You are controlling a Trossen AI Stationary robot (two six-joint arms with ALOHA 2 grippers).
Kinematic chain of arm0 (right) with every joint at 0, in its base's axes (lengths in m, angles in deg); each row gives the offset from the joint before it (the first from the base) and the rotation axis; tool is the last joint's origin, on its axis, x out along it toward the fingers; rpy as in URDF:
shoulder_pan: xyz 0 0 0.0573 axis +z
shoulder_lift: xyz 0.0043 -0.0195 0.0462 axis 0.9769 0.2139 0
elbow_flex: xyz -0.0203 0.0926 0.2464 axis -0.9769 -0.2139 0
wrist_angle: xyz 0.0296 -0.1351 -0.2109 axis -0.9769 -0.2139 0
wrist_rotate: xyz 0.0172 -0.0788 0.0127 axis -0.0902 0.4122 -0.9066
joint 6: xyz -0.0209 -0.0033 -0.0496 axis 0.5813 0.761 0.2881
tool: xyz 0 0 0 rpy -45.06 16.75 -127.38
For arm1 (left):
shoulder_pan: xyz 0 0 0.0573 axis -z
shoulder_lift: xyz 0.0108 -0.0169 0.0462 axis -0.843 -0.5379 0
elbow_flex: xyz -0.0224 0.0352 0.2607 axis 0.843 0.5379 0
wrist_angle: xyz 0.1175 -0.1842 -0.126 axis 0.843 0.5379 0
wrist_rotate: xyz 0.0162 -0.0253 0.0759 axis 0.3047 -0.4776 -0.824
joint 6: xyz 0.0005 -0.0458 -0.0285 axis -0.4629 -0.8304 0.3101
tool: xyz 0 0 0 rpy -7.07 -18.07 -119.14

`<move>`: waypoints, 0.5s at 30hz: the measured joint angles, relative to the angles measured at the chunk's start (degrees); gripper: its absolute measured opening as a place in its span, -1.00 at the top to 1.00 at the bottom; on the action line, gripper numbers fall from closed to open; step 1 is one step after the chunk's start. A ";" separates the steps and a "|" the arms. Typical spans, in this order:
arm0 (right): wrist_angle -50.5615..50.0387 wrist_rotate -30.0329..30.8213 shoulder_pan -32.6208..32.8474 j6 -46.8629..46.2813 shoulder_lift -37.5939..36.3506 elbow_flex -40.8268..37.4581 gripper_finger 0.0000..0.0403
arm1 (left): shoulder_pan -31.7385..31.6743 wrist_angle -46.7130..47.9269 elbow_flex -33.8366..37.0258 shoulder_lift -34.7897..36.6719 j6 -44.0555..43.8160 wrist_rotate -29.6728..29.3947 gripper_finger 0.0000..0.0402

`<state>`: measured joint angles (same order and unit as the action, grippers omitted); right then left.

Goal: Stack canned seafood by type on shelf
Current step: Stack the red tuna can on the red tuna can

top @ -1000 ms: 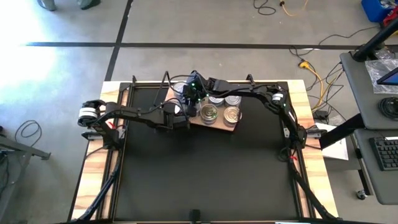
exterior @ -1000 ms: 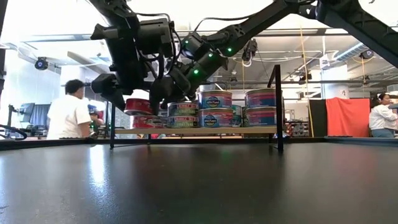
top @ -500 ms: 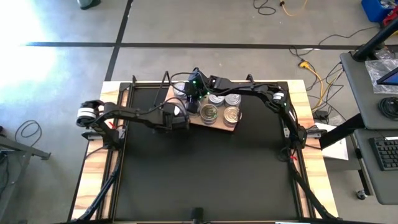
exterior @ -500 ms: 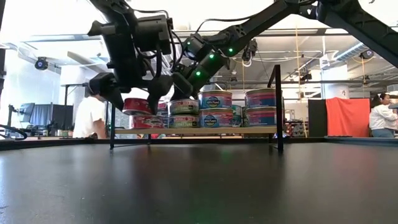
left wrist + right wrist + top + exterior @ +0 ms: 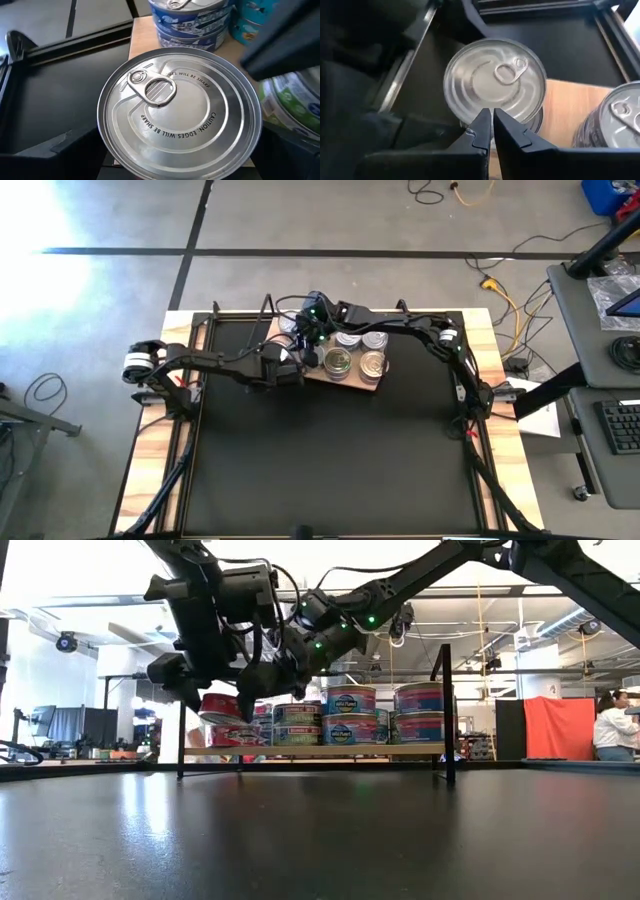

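Note:
The wooden shelf (image 5: pixel 345 372) (image 5: pixel 320 751) carries several stacked tins (image 5: pixel 348 713). My left gripper (image 5: pixel 222 700) (image 5: pixel 283 366) hovers at the shelf's left end, shut on a red-sided, silver-topped can (image 5: pixel 222 708) (image 5: pixel 180 112). That can hangs just above another red can (image 5: pixel 226 736) resting on the shelf. My right gripper (image 5: pixel 490 125) (image 5: pixel 308 330) is shut above the stacks near the shelf's far left corner. Its tips are at the rim of a silver can top (image 5: pixel 495 82). My left gripper holds the red can by its side wall (image 5: pixel 205 710), pinched between the two fingers from above. The can is lifted clear of the can below and sits slightly tilted. My right gripper has its shut fingertips (image 5: pixel 482 127) at a can's top rim; I cannot tell whether they touch.
Blue-labelled stacks (image 5: pixel 192 20) and a green-labelled stack (image 5: pixel 292 105) stand close beside the held can. Black frame posts (image 5: pixel 447 710) rise at both shelf ends. The black mat (image 5: pixel 330 450) stretches toward the near edge. A person (image 5: pixel 612 728) stands in the room beyond.
My right gripper has shifted a little toward the table's left, over the left stacks, staying shut. My left gripper has kept the red can held above the shelf's left end. A person in the background has walked out of sight.

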<state>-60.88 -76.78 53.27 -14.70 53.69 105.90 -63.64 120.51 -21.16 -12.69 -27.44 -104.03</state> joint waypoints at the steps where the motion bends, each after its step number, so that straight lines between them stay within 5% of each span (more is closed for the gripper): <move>1: 0.51 -0.05 0.00 -0.38 0.07 0.04 0.94 | 0.00 -0.40 0.00 0.00 0.73 -0.03 -0.99; 15: 9.04 -0.92 0.09 -3.27 0.96 0.25 0.94 | 0.00 -1.16 0.03 0.00 1.54 -0.21 -0.99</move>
<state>-51.84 -77.70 53.36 -17.97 54.65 106.16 -63.64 119.35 -21.14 -12.69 -25.90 -104.24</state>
